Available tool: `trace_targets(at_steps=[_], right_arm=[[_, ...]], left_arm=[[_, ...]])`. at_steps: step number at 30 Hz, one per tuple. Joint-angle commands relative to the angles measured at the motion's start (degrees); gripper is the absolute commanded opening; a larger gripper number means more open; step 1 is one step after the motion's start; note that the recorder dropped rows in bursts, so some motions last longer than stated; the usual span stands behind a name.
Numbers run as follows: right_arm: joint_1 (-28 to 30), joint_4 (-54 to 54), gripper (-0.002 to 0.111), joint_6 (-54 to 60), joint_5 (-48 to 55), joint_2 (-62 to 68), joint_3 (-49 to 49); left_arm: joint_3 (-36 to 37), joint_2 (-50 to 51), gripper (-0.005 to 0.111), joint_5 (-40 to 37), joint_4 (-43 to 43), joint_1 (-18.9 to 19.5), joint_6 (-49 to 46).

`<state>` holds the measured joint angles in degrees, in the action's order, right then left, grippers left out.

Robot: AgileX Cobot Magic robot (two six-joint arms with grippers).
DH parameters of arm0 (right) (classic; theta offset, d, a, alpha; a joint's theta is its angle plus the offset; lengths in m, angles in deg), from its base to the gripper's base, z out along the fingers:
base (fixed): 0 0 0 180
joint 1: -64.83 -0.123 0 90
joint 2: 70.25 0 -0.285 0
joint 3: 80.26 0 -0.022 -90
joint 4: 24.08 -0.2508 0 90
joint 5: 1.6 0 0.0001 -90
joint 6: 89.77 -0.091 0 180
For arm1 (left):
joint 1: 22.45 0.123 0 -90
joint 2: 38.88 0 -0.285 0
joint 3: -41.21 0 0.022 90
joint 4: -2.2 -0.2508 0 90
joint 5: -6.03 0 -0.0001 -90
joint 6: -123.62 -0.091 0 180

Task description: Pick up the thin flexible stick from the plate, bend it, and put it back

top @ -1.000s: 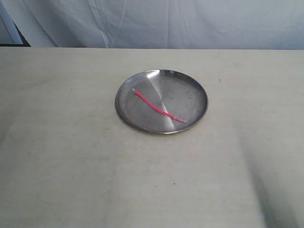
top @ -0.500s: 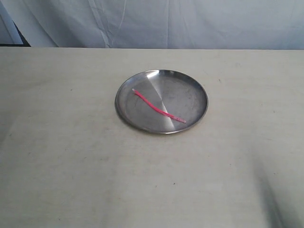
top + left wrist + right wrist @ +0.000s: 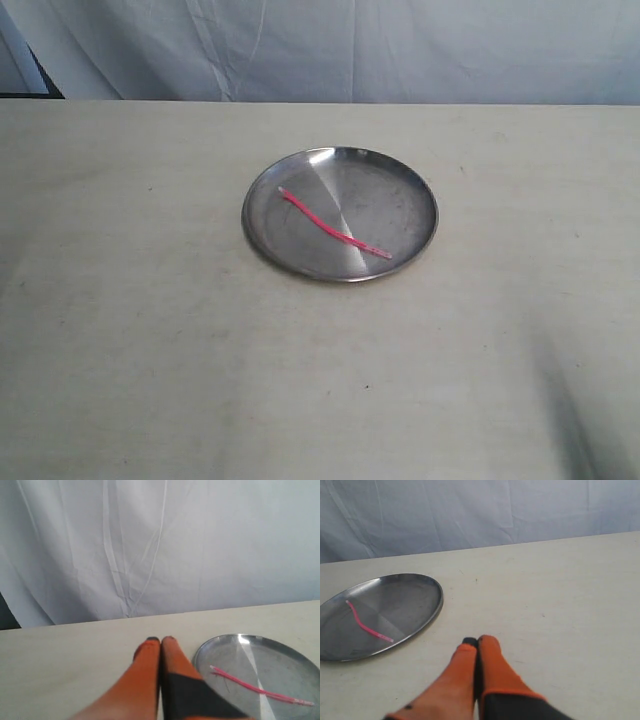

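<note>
The round silver plate (image 3: 400,180) rests on the beige table, a little right of centre. Across it lies the thin pink stick (image 3: 333,224), slightly wavy, running diagonally. Neither gripper shows in the exterior view. In the left wrist view my left gripper (image 3: 160,639) is shut with nothing in it, its orange fingers pressed together beside the plate (image 3: 225,652) and the stick (image 3: 260,687). My right gripper (image 3: 476,639) is also shut and empty, hovering over bare table apart from the plate (image 3: 415,592) and the stick (image 3: 366,624).
A white cloth backdrop (image 3: 400,50) hangs behind the table's far edge. The beige table (image 3: 150,330) spreads wide around the plate. A dark gap (image 3: 40,85) shows at the back left corner.
</note>
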<state>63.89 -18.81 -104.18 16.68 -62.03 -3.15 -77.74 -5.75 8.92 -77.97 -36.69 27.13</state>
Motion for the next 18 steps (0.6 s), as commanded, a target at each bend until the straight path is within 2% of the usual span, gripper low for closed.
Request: trace_targets(at_steps=[1,3,6,8,11,18], right_arm=[[0.32,0.2,0.0,-0.1,-0.36,-0.43,0.1],[0.32,0.2,0.0,-0.1,-0.36,-0.43,0.1],[0.32,0.2,0.0,-0.1,-0.36,-0.43,0.1],[0.32,0.2,0.0,-0.1,-0.36,-0.43,0.1],[0.32,0.2,0.0,-0.1,-0.36,-0.43,0.1],[0.32,0.2,0.0,-0.1,-0.36,-0.43,0.1]], left_arm=[[5.97,-8.69,0.0,7.28,2.26,3.51,0.38],[10.46,-12.97,0.0,9.44,8.32,6.34,0.38],[16.13,-19.85,0.0,5.4,27.66,10.02,0.38],[16.17,-23.37,0.0,2.79,36.61,11.74,0.38],[16.17,-25.34,0.0,-2.59,45.45,12.44,0.38],[16.17,-25.34,0.0,-2.31,47.79,12.44,0.39]])
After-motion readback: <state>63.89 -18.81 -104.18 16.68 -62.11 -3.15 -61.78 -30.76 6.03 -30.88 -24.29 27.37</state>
